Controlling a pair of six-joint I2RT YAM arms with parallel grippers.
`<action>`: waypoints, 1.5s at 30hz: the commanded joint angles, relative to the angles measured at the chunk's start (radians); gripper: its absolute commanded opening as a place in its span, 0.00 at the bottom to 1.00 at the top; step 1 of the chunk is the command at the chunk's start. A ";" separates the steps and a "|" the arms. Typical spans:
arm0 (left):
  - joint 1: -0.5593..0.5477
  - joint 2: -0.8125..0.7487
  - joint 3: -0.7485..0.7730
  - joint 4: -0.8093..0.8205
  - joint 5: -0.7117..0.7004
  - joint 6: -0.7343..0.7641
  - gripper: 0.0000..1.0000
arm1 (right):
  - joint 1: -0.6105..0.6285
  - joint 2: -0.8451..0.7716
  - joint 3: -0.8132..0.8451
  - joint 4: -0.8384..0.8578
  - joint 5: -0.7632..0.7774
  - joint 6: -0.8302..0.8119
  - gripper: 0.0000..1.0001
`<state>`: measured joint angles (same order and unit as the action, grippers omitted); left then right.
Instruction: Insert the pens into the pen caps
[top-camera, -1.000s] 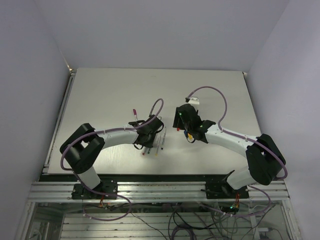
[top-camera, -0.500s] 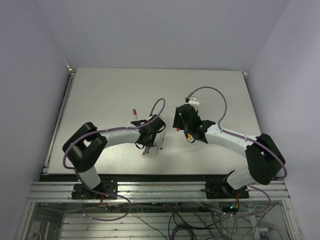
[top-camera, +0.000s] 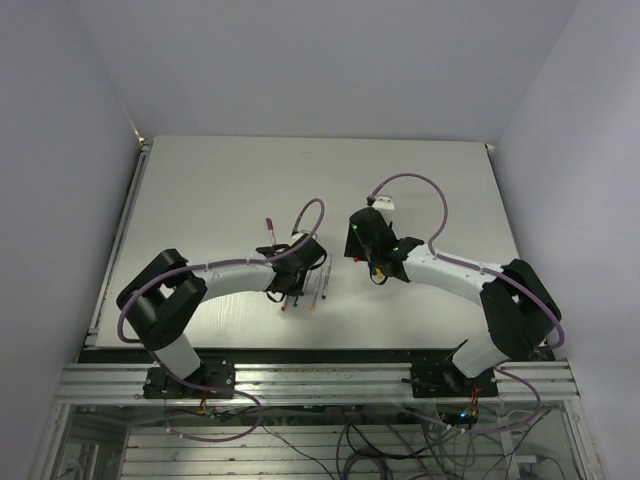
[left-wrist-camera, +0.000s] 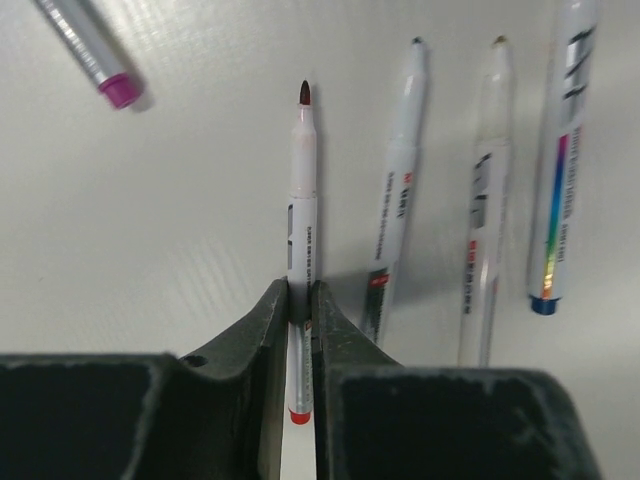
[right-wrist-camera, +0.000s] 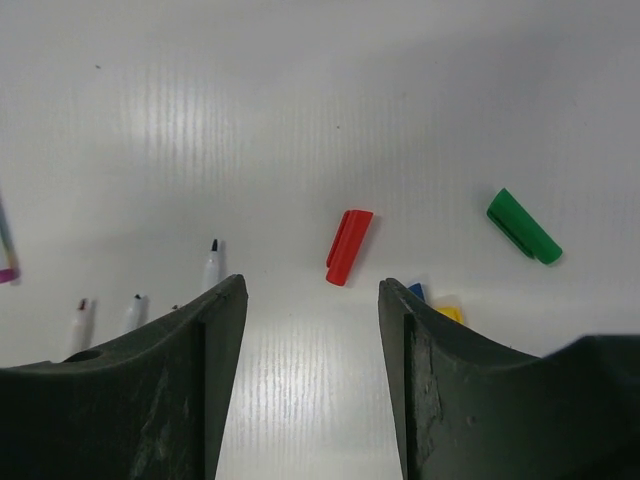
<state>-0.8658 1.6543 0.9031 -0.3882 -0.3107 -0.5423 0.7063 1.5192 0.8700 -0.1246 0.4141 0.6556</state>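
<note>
My left gripper (left-wrist-camera: 301, 300) is shut on the barrel of the red-ended pen (left-wrist-camera: 303, 190), whose bare tip points away from me; whether it has left the table I cannot tell. Beside it lie three uncapped pens (left-wrist-camera: 398, 200), one blue-ended (left-wrist-camera: 560, 170). A pen with a magenta end (left-wrist-camera: 90, 45) lies apart at the upper left. My right gripper (right-wrist-camera: 312, 290) hangs open just short of the red cap (right-wrist-camera: 348, 246). The green cap (right-wrist-camera: 523, 226), blue cap (right-wrist-camera: 416, 291) and yellow cap (right-wrist-camera: 449, 311) lie to its right. From above, the left gripper (top-camera: 292, 283) and right gripper (top-camera: 366, 246) sit mid-table.
Pen tips (right-wrist-camera: 211, 262) show at the left of the right wrist view, close to that gripper's left finger. The white table (top-camera: 220, 190) runs out to walls on the left, right and far sides.
The left jaws have closed onto the red-ended pen. The right arm has shifted slightly, its jaws still open.
</note>
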 joint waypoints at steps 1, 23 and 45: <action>-0.004 -0.074 -0.026 -0.075 -0.088 -0.014 0.07 | 0.003 0.067 0.068 -0.070 0.020 0.019 0.54; -0.003 -0.375 -0.107 0.054 -0.052 0.003 0.07 | -0.036 0.250 0.179 -0.112 0.034 0.042 0.51; -0.004 -0.354 -0.112 0.067 -0.032 0.005 0.07 | -0.054 0.330 0.177 -0.099 -0.014 0.051 0.35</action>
<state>-0.8658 1.2854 0.7883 -0.3542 -0.3557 -0.5316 0.6563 1.8210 1.0397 -0.2298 0.4099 0.6838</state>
